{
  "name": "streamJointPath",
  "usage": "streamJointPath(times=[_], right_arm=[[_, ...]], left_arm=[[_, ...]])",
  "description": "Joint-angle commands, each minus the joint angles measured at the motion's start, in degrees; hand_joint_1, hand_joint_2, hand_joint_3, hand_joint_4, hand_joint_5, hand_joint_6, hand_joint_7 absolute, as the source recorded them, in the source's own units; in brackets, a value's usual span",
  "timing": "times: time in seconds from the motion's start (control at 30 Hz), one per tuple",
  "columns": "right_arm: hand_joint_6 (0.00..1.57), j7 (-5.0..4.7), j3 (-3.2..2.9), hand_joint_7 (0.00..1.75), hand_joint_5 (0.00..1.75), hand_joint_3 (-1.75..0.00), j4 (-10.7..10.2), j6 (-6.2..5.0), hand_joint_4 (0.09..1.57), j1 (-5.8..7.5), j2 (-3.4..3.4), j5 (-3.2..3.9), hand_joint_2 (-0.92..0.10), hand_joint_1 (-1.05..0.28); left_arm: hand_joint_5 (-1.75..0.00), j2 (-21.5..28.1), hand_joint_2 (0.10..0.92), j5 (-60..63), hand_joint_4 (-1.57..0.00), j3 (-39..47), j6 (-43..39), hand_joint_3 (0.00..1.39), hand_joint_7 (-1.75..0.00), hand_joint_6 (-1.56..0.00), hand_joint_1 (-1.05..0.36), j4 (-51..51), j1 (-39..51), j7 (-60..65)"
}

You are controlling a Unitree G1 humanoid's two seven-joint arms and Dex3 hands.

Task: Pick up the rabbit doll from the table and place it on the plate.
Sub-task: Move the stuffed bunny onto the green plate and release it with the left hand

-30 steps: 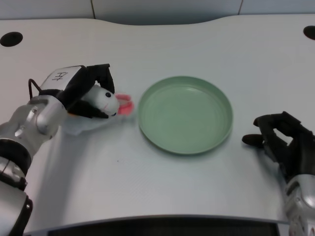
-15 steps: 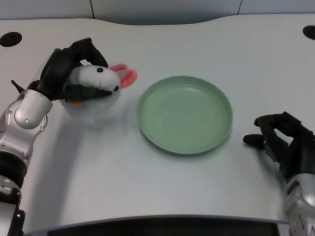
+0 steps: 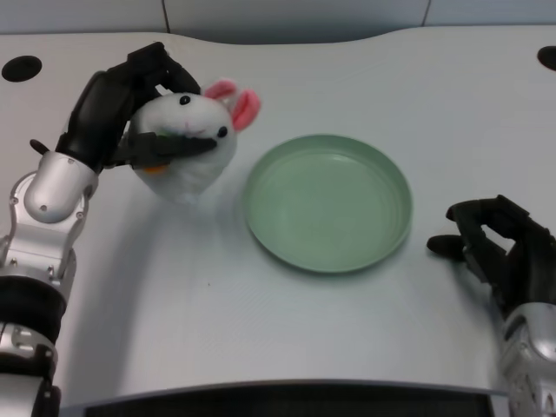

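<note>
Left hand: the black fingers are wrapped around the rabbit doll, some over the top of its head and one lying across its face just under the eyes. The grip is closed firmly on the doll. The hand is turned with its back toward the upper left and its palm facing the plate.

Left forearm: silver, it rises from the lower left edge of the view and angles up and to the right toward the wrist.

Rabbit doll: white body, pink ears, black eyes, and a small orange patch at its lower left side. The ears point up and to the right, toward the far side of the plate. The doll appears lifted off the table; a soft shadow lies below it, though contact with the surface cannot be ruled out from this view. It sits just left of the plate's rim, not over it.

Plate: green, round, shallow, lying flat near the middle of the white table. Nothing lies in it.

Right hand: black, fingers curled, resting at the right side of the table, apart from the plate.

Table: two dark round holes show near the far corners.
</note>
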Motion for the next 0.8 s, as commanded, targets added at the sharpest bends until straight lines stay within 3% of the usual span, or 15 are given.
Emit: streamJointPath(times=[0.03,0.17,0.27,0.5,0.63,0.8], right_arm=[[0.84,0.35,-0.12,1.19,0.89,-0.14,1.30,-0.90,0.86,-0.53,0.06,0.22,-0.92,-0.76],[0.84,0.70,-0.29,1.18,0.89,-0.13,1.79,-1.45,0.86,-0.66,0.17,0.57,-0.92,-0.77],[0.83,0.54,-0.16,1.18,0.88,-0.13,1.97,-1.47,0.86,-0.59,-0.07,0.16,-0.92,-0.77],[0.83,0.10,-0.20,1.18,0.86,-0.13,1.39,-0.29,0.85,-0.56,-0.08,0.19,-0.92,-0.75],[0.82,0.03,0.22,1.19,0.85,-0.15,1.39,-1.02,0.85,-0.34,-0.29,-0.49,-0.92,-0.76],[0.82,0.55,0.02,1.19,0.86,-0.14,1.36,-1.93,0.86,-0.18,0.20,0.15,-0.92,-0.77]], left_arm=[[-1.75,-1.46,0.848,-0.83,-0.90,0.37,-0.05,0.07,-1.75,-0.70,-0.03,-0.79,-0.29,-0.45],[-1.75,-3.04,0.843,0.39,-0.90,-0.09,0.21,0.07,-1.75,-0.71,-0.05,-0.94,-1.17,0.55],[-1.75,-4.48,0.844,1.09,-0.91,-0.79,2.02,0.08,-1.75,-0.72,-0.05,-1.40,-1.86,0.60],[-1.75,-6.80,0.828,2.84,-0.96,-2.12,-0.53,0.11,-1.75,-0.76,-0.08,2.54,-4.20,1.26],[-1.75,-7.47,0.814,4.18,-0.96,-2.97,-0.79,0.12,-1.75,-0.76,-0.12,4.58,-5.65,1.99],[-1.75,-8.65,0.801,7.49,-0.96,-5.33,-0.22,0.14,-1.75,-0.77,-0.12,7.28,-7.90,4.59]])
